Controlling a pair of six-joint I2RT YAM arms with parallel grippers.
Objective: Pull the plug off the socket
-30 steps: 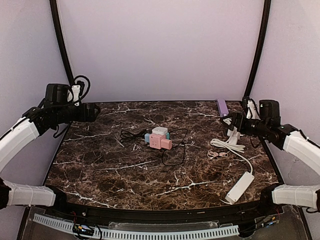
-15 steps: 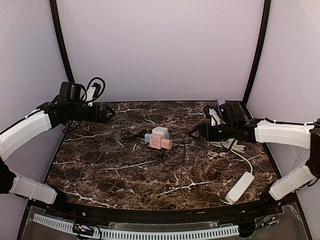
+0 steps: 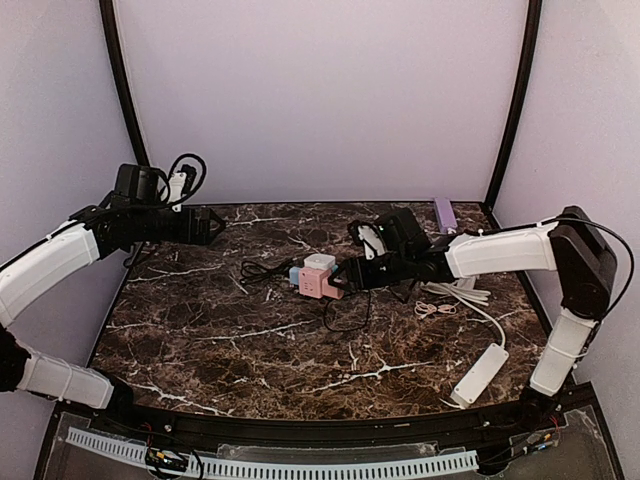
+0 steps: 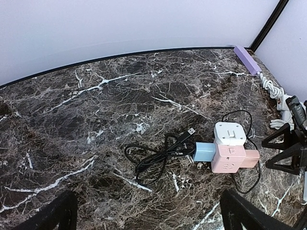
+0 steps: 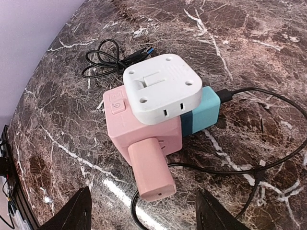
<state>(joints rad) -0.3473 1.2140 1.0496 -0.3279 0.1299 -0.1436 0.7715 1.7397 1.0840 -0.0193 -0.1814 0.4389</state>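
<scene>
The pink cube socket [image 3: 311,283] [image 4: 224,162] [image 5: 136,127] lies at the table's middle. A white adapter [image 5: 162,88] sits on top of it, a blue plug [image 5: 205,114] sticks out of one side and a pink plug [image 5: 151,167] [image 3: 333,289] out of the other. My right gripper [image 3: 348,276] [image 5: 145,214] is open, its fingers [image 5: 76,212] standing either side of the pink plug's free end without touching it. Hanging over the back left of the table, my left gripper [image 3: 215,226] [image 4: 148,221] is wide open and empty, well short of the socket.
A black USB cable [image 3: 262,268] [image 4: 158,155] is coiled left of the socket, and another black lead [image 5: 249,165] loops on its right. A white power strip [image 3: 480,373] with its cord [image 3: 455,292] lies at the right. A purple block [image 3: 444,214] rests at the back right edge.
My right arm has swung left from the right edge to the socket, and its jaws have narrowed. The left arm shifted slightly toward the table's middle.
</scene>
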